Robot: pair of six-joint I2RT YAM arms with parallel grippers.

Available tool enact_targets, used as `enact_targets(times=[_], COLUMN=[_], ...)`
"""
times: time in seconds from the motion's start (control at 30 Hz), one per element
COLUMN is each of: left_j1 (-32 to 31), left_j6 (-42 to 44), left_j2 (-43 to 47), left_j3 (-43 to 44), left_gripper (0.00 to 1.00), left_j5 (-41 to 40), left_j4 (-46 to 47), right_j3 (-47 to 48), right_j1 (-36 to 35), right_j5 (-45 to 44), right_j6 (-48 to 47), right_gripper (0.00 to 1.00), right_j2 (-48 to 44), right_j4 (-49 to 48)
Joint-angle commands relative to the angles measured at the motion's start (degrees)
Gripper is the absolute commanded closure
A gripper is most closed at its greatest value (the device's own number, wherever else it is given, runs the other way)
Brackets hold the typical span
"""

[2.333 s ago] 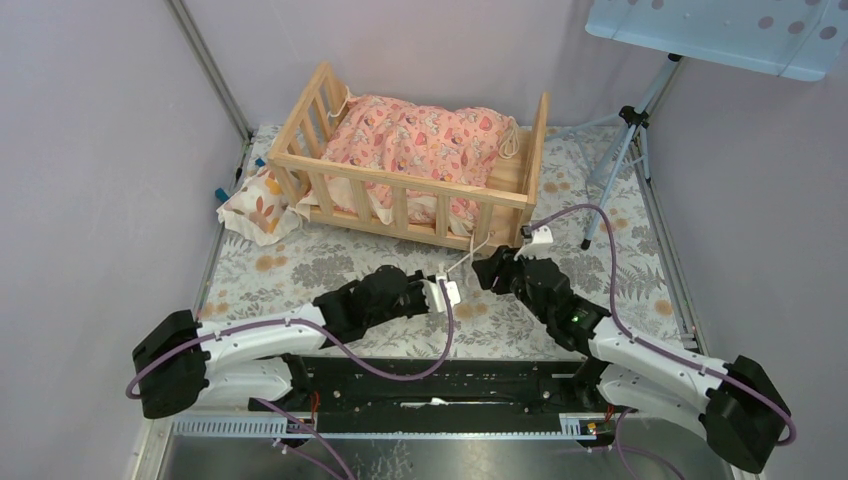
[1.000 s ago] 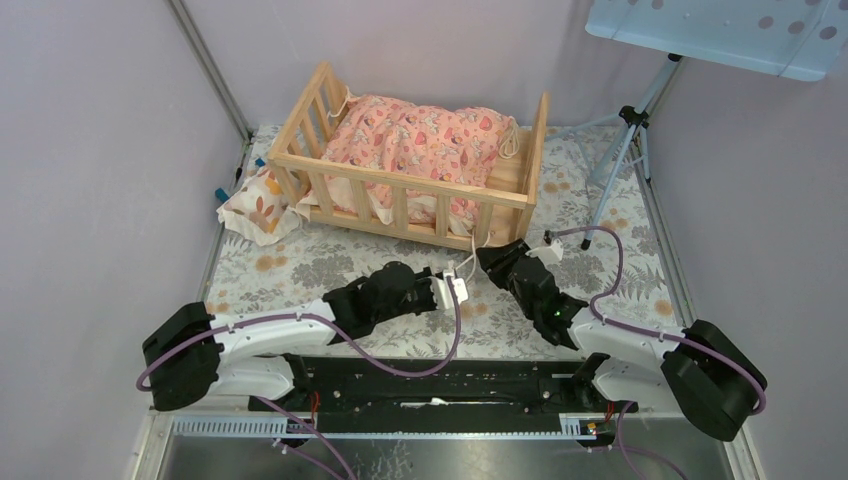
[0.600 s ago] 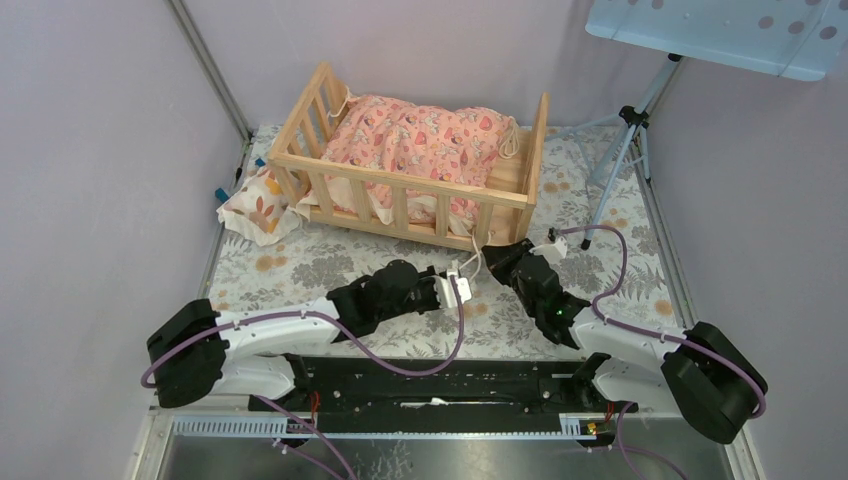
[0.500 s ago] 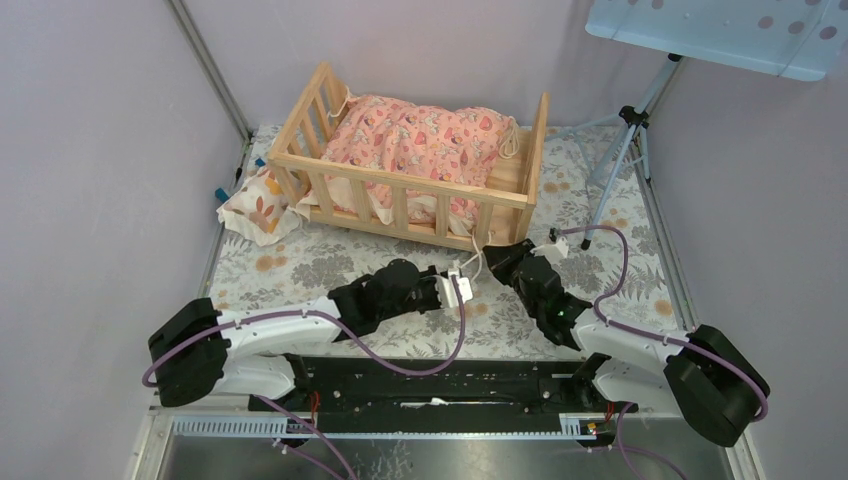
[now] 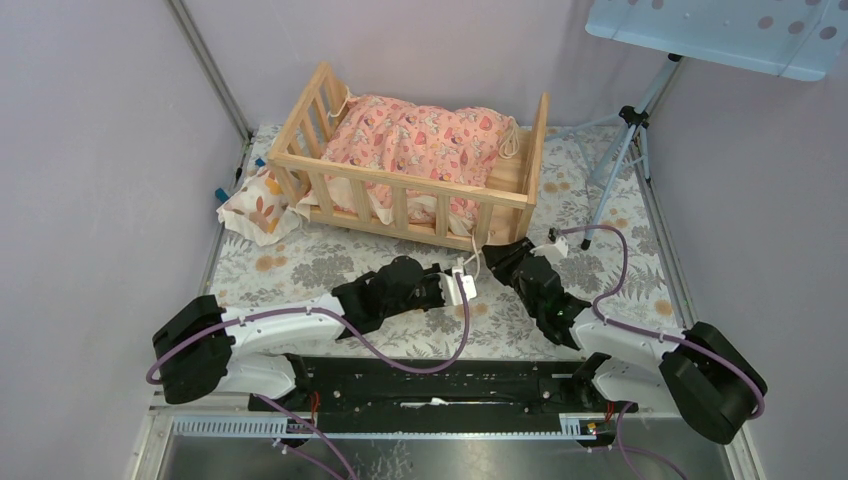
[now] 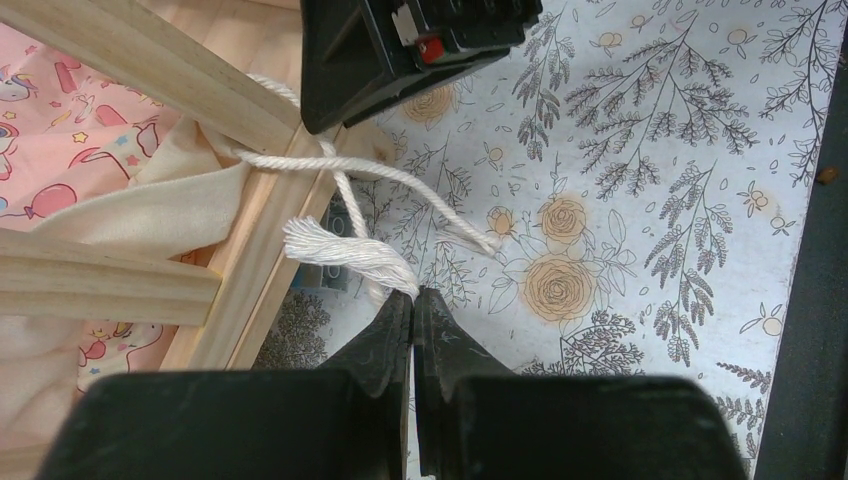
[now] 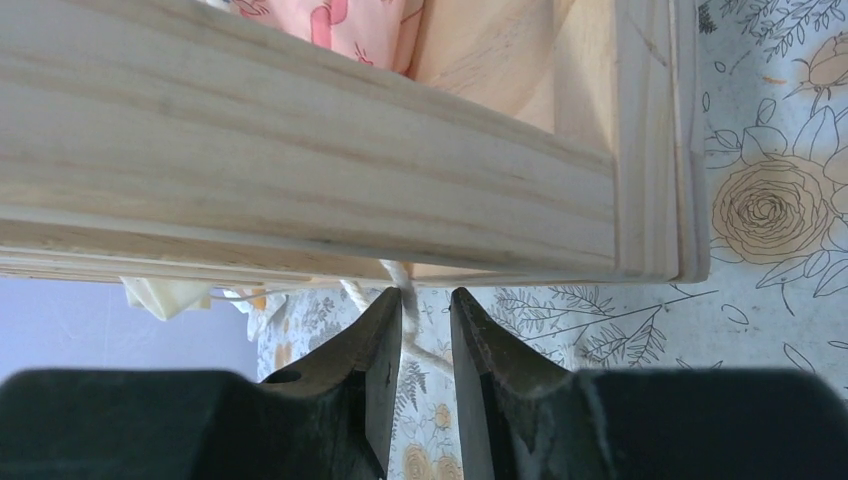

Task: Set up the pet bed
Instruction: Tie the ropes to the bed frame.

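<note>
As both arms edged up to the light-wood slatted pet bed (image 5: pixel 400 181), left gripper (image 6: pixel 413 297) pinches its frayed white cord (image 6: pixel 345 255), right gripper (image 7: pixel 418 300) straddles it part-spread: tying looks imminent.

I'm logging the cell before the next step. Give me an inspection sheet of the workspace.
Surface: floral mat, lying flat.
Job's things: bed at far middle, cushion inside; white cord trails from its near right corner.
Clutter: pillow on the mat outside the bed's left end.
Grippers: left gripper shut on the cord near its frayed end; right gripper narrowly open, cord between its fingers.
Cables: purple cables loop over the mat.
Surroundings: tripod and dotted board at far right; lilac walls.
</note>
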State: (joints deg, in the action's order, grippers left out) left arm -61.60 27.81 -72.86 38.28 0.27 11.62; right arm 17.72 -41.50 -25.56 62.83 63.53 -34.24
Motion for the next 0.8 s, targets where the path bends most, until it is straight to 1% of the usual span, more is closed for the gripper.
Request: enact_targets(times=[0.0, 0.3, 0.5, 0.63, 0.77], left_j1=[-0.2, -0.1, -0.1, 0.0, 0.0], left_j6=[-0.2, -0.4, -0.8, -0.9, -1.0], left_j2=[0.4, 0.0, -0.5, -1.0, -1.2], left_j3=[1.9, 2.0, 1.9, 2.1, 2.2], left_gripper=[1.0, 1.0, 1.0, 1.0, 1.0], left_j5=[1.0, 0.9, 0.9, 0.8, 0.8], left_j4=[2.8, 3.2, 3.7, 3.8, 3.8], right_j3=[1.2, 0.7, 1.0, 0.8, -0.2], right_j1=[0.5, 0.6, 0.6, 0.6, 0.6], right_j5=[1.9, 10.5, 14.7, 14.0, 8.5], right_j6=[-0.5, -0.7, 0.9, 1.7, 3.9], right_gripper=[0.68, 0.66, 0.66, 0.64, 0.64], right_j2=[2.5, 6.3, 6.7, 6.2, 4.5], right_j4=[-3.9, -11.6, -12.1, -11.3, -6.5])
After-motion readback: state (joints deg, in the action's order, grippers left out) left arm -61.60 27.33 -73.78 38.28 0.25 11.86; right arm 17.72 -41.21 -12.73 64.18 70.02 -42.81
